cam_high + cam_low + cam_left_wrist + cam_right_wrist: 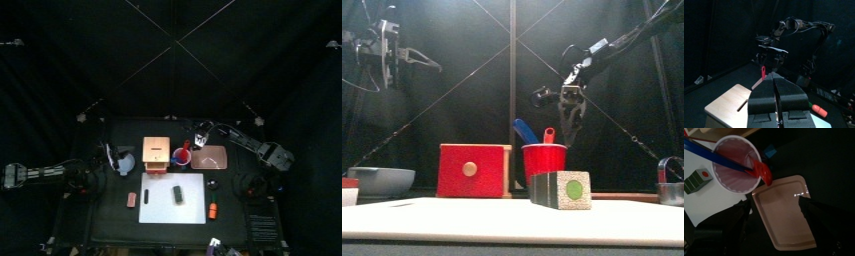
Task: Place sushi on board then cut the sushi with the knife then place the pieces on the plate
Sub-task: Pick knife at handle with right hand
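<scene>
"Right, the sushi roll (175,192) sits on the white cutting board (158,210), six o'clock from the red cup (181,155)."

"Right gripper (568,115) hangs beside that cup, jaws apart. Left gripper (774,79): pinched together."

Showing a black surface (114,228) with several things resting straight on it. Bearing at the front middle a white cutting board (167,212), lying flat. Carrying behind the board, in a row from left to right, a blue-grey bowl (122,161), a pale wooden box (156,152) with its red drawer front turned toward the front edge, a red cup (181,156) just beside the box, and a flat pink tray (211,158). Bearing a small pinkish toy (131,198) just left of the board and a small orange toy (211,209) just right of it. Holding, toward the right side, a round metal cutter (672,193) standing with its wire handle up.
</scene>
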Action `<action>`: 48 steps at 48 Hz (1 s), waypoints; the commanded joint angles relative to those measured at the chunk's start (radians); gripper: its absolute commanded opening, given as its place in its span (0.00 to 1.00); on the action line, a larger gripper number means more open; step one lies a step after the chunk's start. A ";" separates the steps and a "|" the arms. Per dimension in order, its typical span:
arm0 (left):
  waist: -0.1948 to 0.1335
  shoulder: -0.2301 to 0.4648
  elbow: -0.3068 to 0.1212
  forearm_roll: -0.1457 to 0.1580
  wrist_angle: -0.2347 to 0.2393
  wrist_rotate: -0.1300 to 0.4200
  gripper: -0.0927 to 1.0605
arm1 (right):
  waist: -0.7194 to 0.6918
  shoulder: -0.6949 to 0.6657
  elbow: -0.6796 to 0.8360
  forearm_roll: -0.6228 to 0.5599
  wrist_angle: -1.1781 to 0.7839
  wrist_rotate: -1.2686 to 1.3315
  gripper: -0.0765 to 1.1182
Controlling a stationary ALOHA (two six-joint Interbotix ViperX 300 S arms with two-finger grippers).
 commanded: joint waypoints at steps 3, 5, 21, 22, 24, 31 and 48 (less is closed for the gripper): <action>0.017 0.002 -0.006 -0.002 -0.009 0.003 0.17 | 0.003 0.046 -0.120 0.023 0.064 -0.005 0.95; 0.017 0.002 -0.002 -0.002 -0.009 0.003 0.17 | 0.006 0.063 -0.138 0.031 0.086 -0.005 0.95; 0.029 0.002 0.015 -0.002 -0.008 0.002 0.17 | 0.067 0.120 -0.187 0.017 0.126 -0.003 0.95; 0.029 0.002 0.015 -0.002 -0.008 0.002 0.17 | 0.067 0.123 -0.189 0.017 0.130 -0.003 0.95; 0.029 0.002 0.017 -0.002 -0.009 0.002 0.17 | 0.069 0.130 -0.195 0.015 0.144 -0.003 0.94; 0.029 0.002 0.020 -0.002 -0.008 0.000 0.17 | 0.067 0.152 -0.215 0.015 0.187 0.002 0.91; 0.032 0.002 0.020 -0.002 -0.008 0.000 0.17 | 0.061 0.160 -0.241 0.012 0.198 0.003 0.65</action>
